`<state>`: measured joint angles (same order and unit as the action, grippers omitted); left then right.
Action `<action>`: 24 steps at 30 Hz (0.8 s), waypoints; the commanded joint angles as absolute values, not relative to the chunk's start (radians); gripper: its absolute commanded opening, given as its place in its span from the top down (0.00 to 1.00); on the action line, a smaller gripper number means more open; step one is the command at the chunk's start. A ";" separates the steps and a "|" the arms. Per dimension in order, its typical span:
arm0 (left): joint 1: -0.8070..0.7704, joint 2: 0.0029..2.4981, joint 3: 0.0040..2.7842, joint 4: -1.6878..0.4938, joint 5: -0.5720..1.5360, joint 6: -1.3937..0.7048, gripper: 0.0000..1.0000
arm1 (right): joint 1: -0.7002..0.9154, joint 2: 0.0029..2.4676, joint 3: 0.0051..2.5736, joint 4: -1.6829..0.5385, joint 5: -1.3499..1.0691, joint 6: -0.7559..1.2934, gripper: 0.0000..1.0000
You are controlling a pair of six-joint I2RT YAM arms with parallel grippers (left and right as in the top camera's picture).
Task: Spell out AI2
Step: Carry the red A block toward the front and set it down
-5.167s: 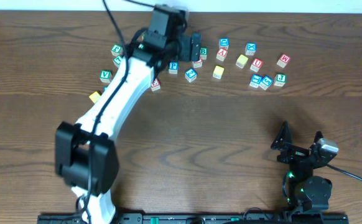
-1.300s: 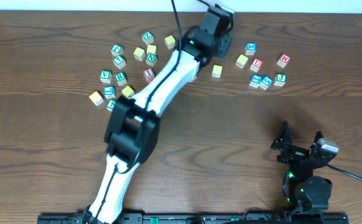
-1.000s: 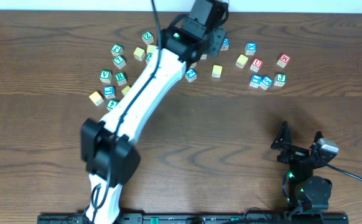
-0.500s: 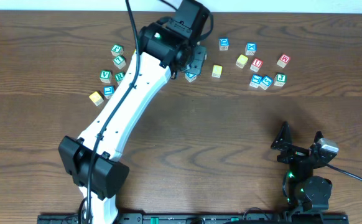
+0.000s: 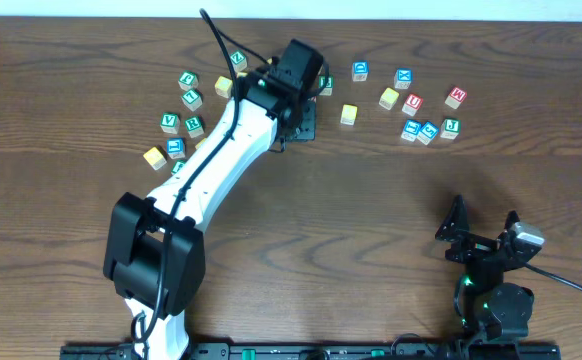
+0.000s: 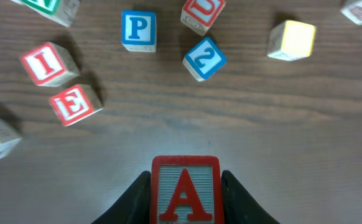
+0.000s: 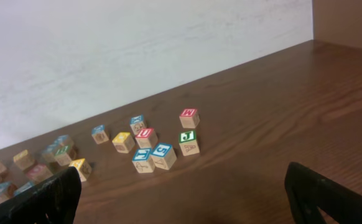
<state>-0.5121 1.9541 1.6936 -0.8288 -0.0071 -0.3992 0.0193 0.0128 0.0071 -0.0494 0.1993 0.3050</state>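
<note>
My left gripper (image 6: 185,182) is shut on the wooden cube with the red A (image 6: 185,193), held a little above the table. Beyond it in the left wrist view lie the red I cube (image 6: 44,64) at the left and the blue 2 cube (image 6: 203,58) near the middle, tilted. In the overhead view the left gripper (image 5: 293,128) hangs just in front of the row of cubes, and the arm covers the A, I and 2 cubes. My right gripper (image 5: 483,228) rests open at the near right, with nothing between its fingers (image 7: 44,199).
A red E cube (image 6: 75,104) lies next to the I, with a blue P cube (image 6: 138,29), a red U cube (image 6: 201,11) and a yellow cube (image 6: 292,39) further back. Several more cubes lie scattered at the far left (image 5: 186,100) and far right (image 5: 421,110).
The left arm has pulled back from the far row of cubes toward the near side, carrying the A cube. The right arm has not moved.
</note>
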 commanded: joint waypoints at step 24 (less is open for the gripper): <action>-0.507 1.995 1.292 -0.366 -0.098 -0.511 0.73 | 0.025 0.009 0.006 -0.053 0.207 0.294 0.01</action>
<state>-0.5121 1.9568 1.2964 -0.3714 -0.0818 -0.5011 0.0193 0.0128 0.0071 -0.0494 0.1993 0.3050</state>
